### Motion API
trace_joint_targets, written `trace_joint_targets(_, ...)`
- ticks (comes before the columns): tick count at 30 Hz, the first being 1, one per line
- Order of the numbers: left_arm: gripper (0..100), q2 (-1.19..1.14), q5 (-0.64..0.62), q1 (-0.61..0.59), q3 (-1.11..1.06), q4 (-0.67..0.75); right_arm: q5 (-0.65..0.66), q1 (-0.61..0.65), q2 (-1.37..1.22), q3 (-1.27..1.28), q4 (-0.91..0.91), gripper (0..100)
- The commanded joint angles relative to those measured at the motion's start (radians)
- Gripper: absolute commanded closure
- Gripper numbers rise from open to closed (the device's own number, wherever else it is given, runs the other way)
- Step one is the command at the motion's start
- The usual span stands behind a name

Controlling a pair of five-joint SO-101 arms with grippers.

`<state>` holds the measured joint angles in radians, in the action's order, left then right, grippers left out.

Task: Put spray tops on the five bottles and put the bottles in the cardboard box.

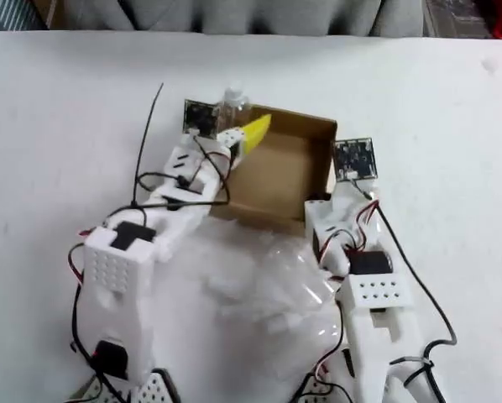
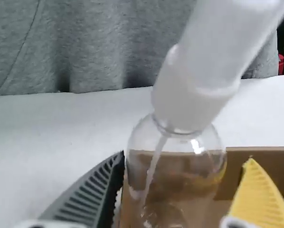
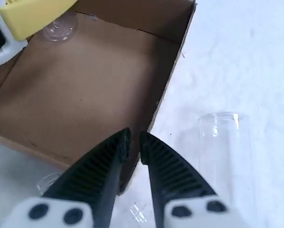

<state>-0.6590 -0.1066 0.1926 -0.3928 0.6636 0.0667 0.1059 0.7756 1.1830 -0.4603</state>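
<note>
Open brown box [image 1: 284, 172] on white table. At its far left corner, upright clear bottle [image 2: 173, 175] capped with white spray top [image 2: 203, 71], between left gripper's open fingers. Right gripper [image 3: 134, 137] over near box wall, fingers pressed almost together.

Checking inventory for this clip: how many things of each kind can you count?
cardboard box: 1
spray-topped bottle: 1
topless bottle lying beside the box: 1
Total: 3; other clear fragments too unclear to count.
</note>
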Motion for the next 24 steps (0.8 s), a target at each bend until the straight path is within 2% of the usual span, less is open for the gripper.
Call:
trace_joint_targets(1,64,0.018,-0.014,-0.012,0.029,-0.014,0.012,0.001,-0.001,-0.052,0.013,98.1)
trace_joint_targets(7,64,0.053,-0.021,-0.016,0.015,-0.015,0.012,0.001,-0.001,-0.052,0.013,98.1)
trace_joint_targets(24,64,0.41,-0.021,0.012,-0.344,-0.014,0.014,0.001,-0.001,-0.052,0.019,98.1)
